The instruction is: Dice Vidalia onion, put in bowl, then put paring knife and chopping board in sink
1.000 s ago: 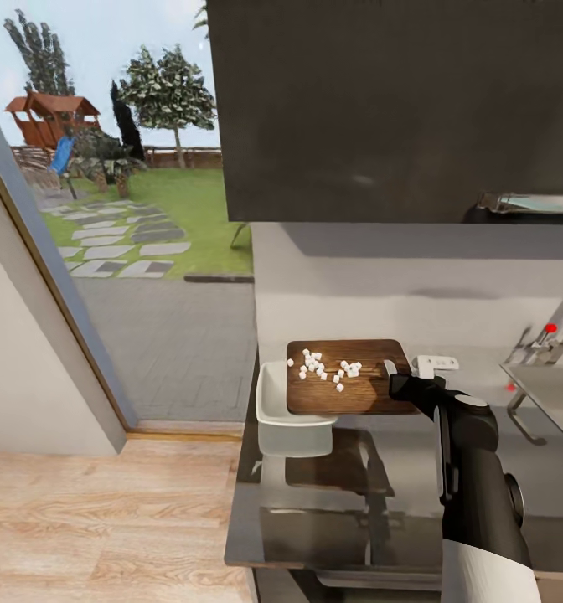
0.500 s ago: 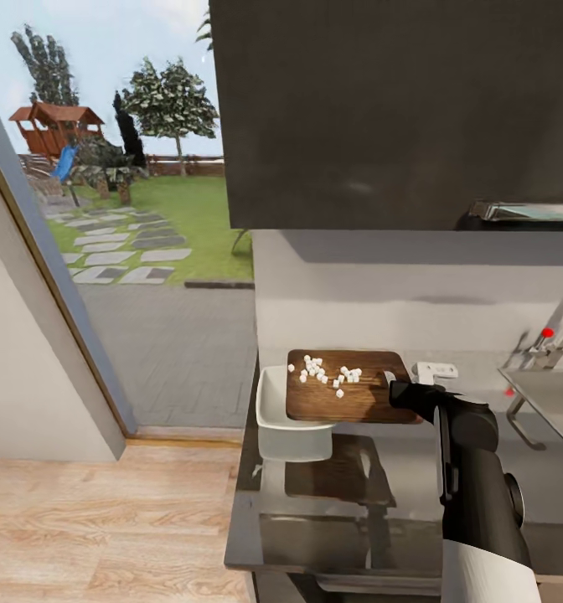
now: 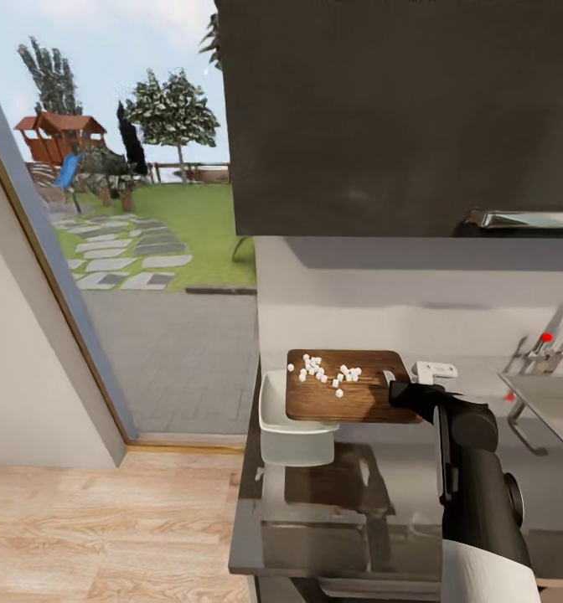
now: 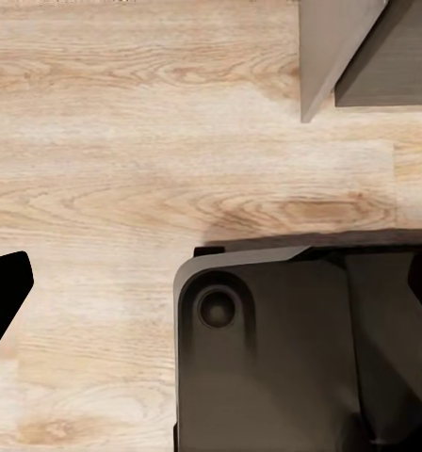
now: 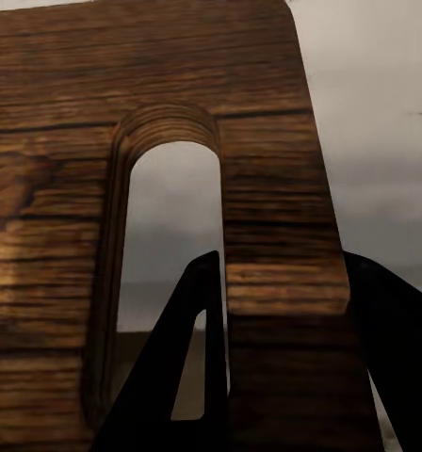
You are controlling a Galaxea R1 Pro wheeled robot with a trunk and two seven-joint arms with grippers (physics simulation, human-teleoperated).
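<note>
At the far left of the head view, the window and garden are sitting slightly further right than a second ago, so I am reading a small camera turn, not a move of the things. Left of centre, the bowl (image 3: pixel 291 421) is resting on the counter (image 3: pixel 332 511), its far side tucked under the raised chopping board (image 3: pixel 348 385). The board is now hanging slightly higher and farther over the bowl than a second ago. The diced onion (image 3: pixel 323 371) is still lying in a loose scatter on the board's upper left half; no piece is showing in the bowl. I am judging that tipping has not begun and the dice are still to be slid off.

Right of centre, my right gripper (image 3: pixel 399 390) is clamping the board's handle end. In the right wrist view the gripper (image 5: pixel 286 367) is straddling the wood beside the oblong slot, one finger (image 5: pixel 187 367) showing through the slot, jaws narrowed to the board's thickness.

At the far right edge, the sink (image 3: pixel 550 402) and its faucet are lying well apart from the board. For my left gripper I cannot tell the opening: its wrist view is showing wooden floor (image 4: pixel 126 141).
</note>
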